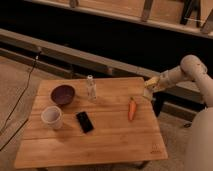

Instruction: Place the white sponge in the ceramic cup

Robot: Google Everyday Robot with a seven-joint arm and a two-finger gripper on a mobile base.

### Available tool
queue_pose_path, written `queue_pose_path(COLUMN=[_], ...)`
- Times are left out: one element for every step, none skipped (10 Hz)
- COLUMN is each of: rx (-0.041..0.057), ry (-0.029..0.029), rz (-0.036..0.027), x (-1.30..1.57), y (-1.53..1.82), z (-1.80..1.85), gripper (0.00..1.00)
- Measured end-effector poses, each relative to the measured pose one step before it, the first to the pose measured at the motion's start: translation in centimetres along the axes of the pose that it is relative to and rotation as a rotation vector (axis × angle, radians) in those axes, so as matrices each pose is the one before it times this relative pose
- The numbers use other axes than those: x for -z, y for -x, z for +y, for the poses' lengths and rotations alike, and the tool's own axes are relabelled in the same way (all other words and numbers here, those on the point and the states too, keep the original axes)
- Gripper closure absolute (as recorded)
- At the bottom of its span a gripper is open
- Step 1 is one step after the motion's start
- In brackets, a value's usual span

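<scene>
White sponge (151,81), one, in claw (149,86) at table (142,127) edge; one cup (52,117).

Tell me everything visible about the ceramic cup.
The ceramic cup is plain, whitish, round, slightly tapered, no handle showing. It stands upright, mouth up, on the wooden table near its left edge, in front of the maroon bowl, apart from the black phone. The gripper hangs far off, over the table's right edge.

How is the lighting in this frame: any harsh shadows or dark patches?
Camera view: warm, even light on the wooden table; soft shadows by the ceramic cup and carrot; the band behind is nearly black; the tool, over the table's right edge, is well lit.
</scene>
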Motion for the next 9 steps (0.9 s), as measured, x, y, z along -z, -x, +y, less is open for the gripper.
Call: queue_pose_path(rx=[0.00412,0.00242,0.0008,-0.00002,-0.00047,0.00035,-0.00004,-0.00016,0.00012], ry=[-0.00092,-0.0002,-0.00046,-0.00006,-0.00016,0.00009,-0.00003,-0.00005,-0.00002], rz=[-0.00849,0.00108,-0.00002,-0.00019,0.00055,-0.00039,0.00003,-0.00007,-0.00016], x=[0.36,-0.009,-0.039,0.009,-0.028,-0.004,-0.007,-0.006,0.009], y=[0.431,0.083,0.037,0.002,-0.032,0.022,-0.001,-0.002,0.007], z=[-0.049,0.06,0.044,-0.001,-0.036,0.027,-0.005,-0.012,0.008], gripper=[1.0,1.0,1.0,1.0,1.0,1.0,1.0,1.0,1.0])
